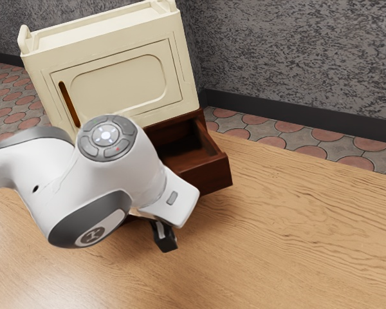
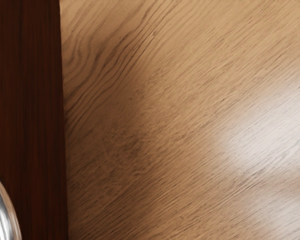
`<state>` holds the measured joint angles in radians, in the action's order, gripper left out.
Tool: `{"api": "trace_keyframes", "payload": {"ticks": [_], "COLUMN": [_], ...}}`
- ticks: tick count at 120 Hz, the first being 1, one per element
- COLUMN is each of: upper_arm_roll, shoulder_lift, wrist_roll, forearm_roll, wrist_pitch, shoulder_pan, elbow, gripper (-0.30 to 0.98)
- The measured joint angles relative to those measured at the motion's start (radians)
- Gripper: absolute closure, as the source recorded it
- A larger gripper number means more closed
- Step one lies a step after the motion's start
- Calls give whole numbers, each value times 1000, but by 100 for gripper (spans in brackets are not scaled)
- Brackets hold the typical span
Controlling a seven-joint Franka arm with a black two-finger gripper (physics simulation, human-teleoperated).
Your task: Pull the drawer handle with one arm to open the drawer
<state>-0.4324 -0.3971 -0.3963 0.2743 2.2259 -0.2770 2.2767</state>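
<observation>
From where I stood, the dark wooden drawer (image 1: 209, 177) was open, jutting out beneath the cream cabinet (image 1: 45, 58) and showing a stretch of its hollow inside. The cabinet's panelled door (image 1: 119, 85) above it was closed, with a slim brown-orange handle (image 1: 69, 104) along one side. The white arm (image 1: 64, 193) leaned across part of the drawer, its end effector (image 1: 165, 242) low over the wood-grained table (image 1: 289, 244). I could not tell how wide it stood. The wrist view caught the curved, shiny metal drawer handle (image 2: 4, 215) against the dark wood.
</observation>
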Motion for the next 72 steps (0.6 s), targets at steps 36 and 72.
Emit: {"api": "trace_keyframes", "payload": {"ticks": [36, 72], "upper_arm_roll": [0, -15], "shoulder_lift": [-2, -18], "wrist_roll": [14, 26], "forearm_roll": [-19, -96], "wrist_pitch": [4, -207], "shoulder_pan": [5, -1], "elbow": [6, -283], "gripper": [4, 1]}}
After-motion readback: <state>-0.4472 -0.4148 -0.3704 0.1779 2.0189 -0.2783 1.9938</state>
